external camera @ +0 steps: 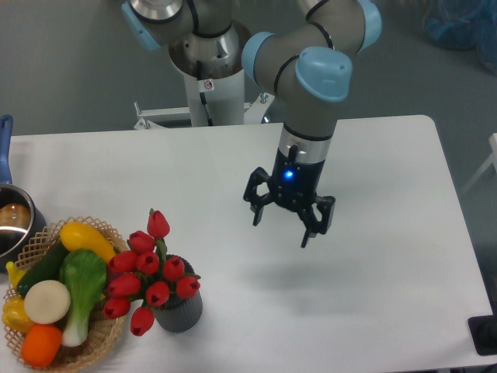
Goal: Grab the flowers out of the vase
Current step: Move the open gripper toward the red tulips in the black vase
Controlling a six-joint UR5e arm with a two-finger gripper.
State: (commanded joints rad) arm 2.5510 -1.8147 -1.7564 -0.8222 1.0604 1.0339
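Note:
A bunch of red tulip flowers [147, 272] with green stems stands in a short dark grey ribbed vase [180, 310] near the table's front left. The buds spread wider than the vase and lean to its left. My gripper [281, 231] hangs above the middle of the table, to the right of the flowers and higher than them. Its fingers are spread open and hold nothing. A blue light glows on its wrist.
A wicker basket [99, 340] of yellow, green and orange vegetables sits just left of the vase, touching the flowers. A blue-handled metal saucepan [13, 219] is at the left edge. The arm's base [208, 62] stands behind the white table [373, 295].

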